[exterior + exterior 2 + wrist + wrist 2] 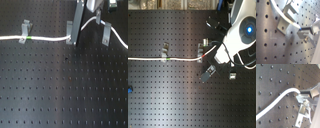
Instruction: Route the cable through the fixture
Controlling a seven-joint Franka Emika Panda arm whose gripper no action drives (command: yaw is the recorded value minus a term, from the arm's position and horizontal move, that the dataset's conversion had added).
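Three clips (24, 31) in a row, curving cable (47, 38) between, open board (60, 90) below

The first exterior view looks low and obliquely across the perforated desk (60, 90); the second exterior view looks straight down from farther off. Both wrist views sit close above the desk, sharing the cable (283, 15) and a fixture clip (287, 17).

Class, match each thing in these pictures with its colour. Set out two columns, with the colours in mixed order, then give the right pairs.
Things:
1. cable
2. band on the cable
3. perforated board
4. small object at the second exterior view's left edge

Colours:
A. black
B. blue
C. white
D. green

Pairs: 1-C; 2-D; 3-A; 4-B
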